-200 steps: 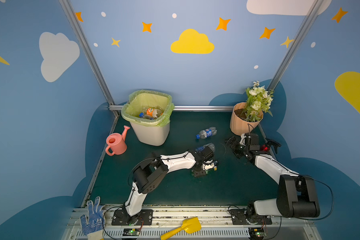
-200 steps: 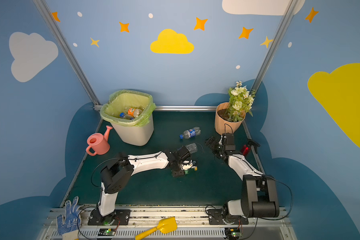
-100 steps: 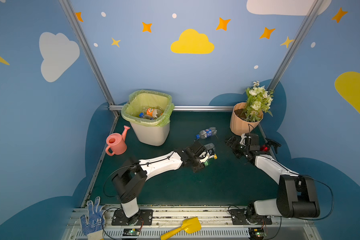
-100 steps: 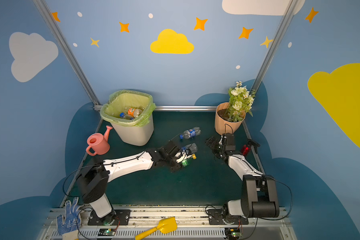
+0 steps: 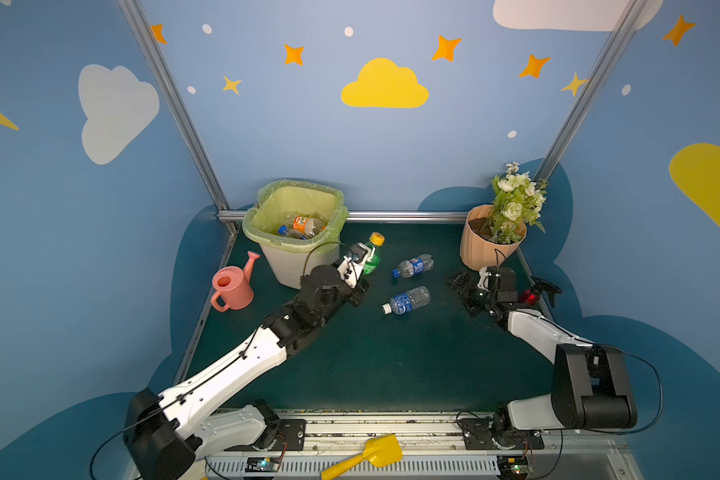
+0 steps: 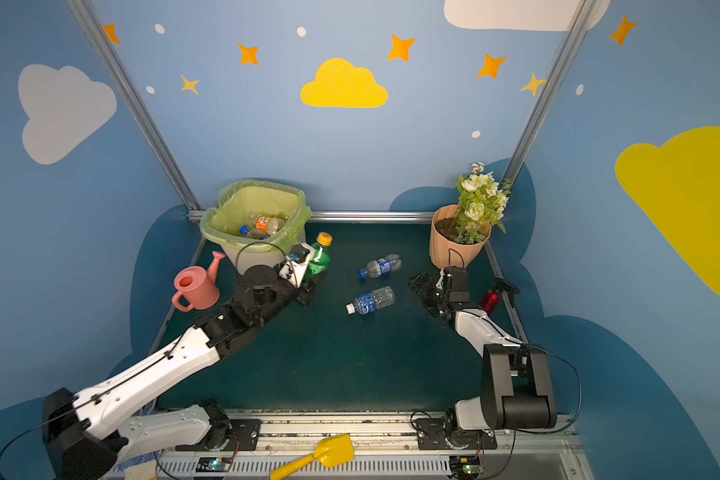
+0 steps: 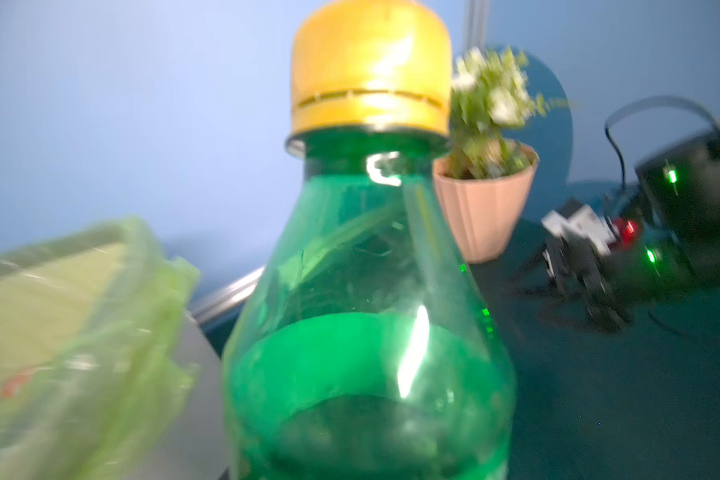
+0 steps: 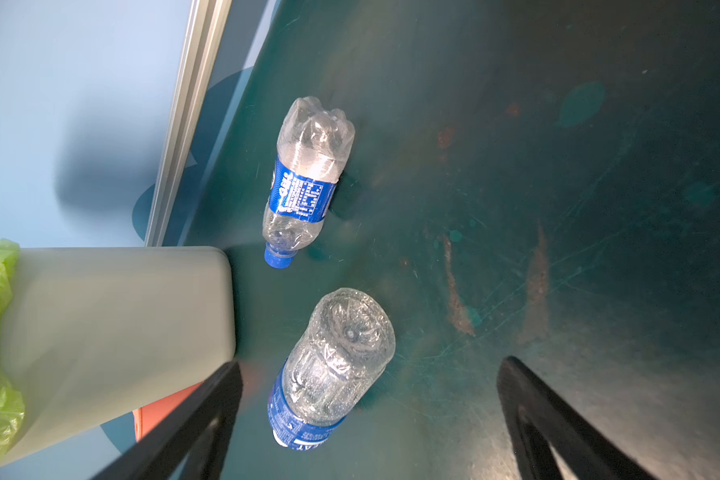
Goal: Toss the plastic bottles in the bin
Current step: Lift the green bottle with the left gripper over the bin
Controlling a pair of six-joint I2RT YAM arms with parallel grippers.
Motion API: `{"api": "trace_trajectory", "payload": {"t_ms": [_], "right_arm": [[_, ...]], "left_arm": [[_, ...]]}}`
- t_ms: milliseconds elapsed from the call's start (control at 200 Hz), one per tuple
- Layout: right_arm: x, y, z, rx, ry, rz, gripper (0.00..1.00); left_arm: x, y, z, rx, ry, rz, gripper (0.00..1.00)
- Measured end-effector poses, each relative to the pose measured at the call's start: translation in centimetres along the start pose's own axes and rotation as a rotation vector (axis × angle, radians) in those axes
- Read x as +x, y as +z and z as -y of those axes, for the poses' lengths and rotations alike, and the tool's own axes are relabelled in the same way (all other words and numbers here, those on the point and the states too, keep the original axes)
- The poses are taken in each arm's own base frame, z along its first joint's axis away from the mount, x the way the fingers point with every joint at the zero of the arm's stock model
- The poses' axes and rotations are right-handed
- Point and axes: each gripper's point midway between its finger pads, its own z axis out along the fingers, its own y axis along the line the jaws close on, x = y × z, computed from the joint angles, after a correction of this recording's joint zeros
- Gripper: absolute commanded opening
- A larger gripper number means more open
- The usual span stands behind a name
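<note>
Carrying the green bottle [image 5: 371,259] to the bin [image 5: 285,268], that's the step we're in. We have the left gripper [image 5: 359,262] pinching it low on the body, yellow cap [image 5: 377,239] up, bottle tilted a little and lifted clear of the mat [image 5: 371,365]. It hangs just right of the bin's right wall, about rim height, not over the opening yet. In the left wrist view the liner [image 7: 113,291] shows beside the bottle, not under it.

The bin stands far left on the mat, against the back rail [image 5: 404,216]. We see several bottles in it already, among them an orange-label bottle [image 5: 305,223].

Two left to clear, both lying mid-mat, near each other but apart: the far bottle [image 5: 414,265], blue cap, and the near bottle [image 5: 406,300], white cap.

The right gripper [image 5: 463,287] sits low on the right, near the flowerpot [image 5: 476,253], jaws spread wide, holding nothing. Its fingers [image 8: 208,411] point at the near bottle, no contact.

Next move, as we read it: lift a bit, swing left and far until the bottle's base clears the liner and centres over the opening, then release. Watch the base: clipping the rim could drag the liner or bounce the bottle back out.
</note>
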Motion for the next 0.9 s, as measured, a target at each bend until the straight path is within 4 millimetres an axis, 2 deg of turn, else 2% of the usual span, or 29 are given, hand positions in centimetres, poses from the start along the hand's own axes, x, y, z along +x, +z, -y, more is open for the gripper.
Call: {"api": "trace_trajectory", "payload": {"t_ms": [125, 205, 440, 571, 671, 736, 801, 846, 901], "right_arm": [[0.4, 0.3, -0.2, -0.005, -0.006, -0.015, 0.95], [0.6, 0.5, -0.3, -0.007, -0.008, -0.022, 0.95], [0.6, 0.6, -1.2, -0.024, -0.022, -0.024, 0.95], [0.7, 0.7, -1.4, -0.028, -0.026, -0.025, 0.95], [0.8, 0.7, -1.4, -0.029, -0.027, -0.026, 0.95], [0.8, 0.7, -1.4, -0.028, -0.027, -0.027, 0.95], [0.8, 0.7, -1.4, -0.028, -0.027, -0.027, 0.95], [0.8, 0.6, -1.5, -0.028, -0.028, -0.026, 0.95], [0.7, 0.5, -1.6, -0.03, -0.029, -0.023, 0.95]], "left_arm": [[-5.2, -3.8, -5.2, -0.17, -0.008, 0.18, 0.51], [-7.8, -6.3, -7.4, -0.249, 0.012, 0.272, 0.52], [-15.8, -12.8, -9.7, -0.34, 0.098, 0.509, 0.53], [-18.0, -14.5, -10.4, -0.375, 0.124, 0.585, 0.55], [-18.3, -13.2, -11.5, -0.41, 0.135, 0.575, 0.57], [-17.6, -10.7, -12.7, -0.427, 0.133, 0.529, 0.61], [-16.1, -7.2, -14.9, -0.446, 0.111, 0.455, 0.66], [-14.8, -4.6, -16.9, -0.46, 0.073, 0.4, 0.73], [-12.4, -1.3, -19.6, -0.474, 0.019, 0.311, 0.92]]}}
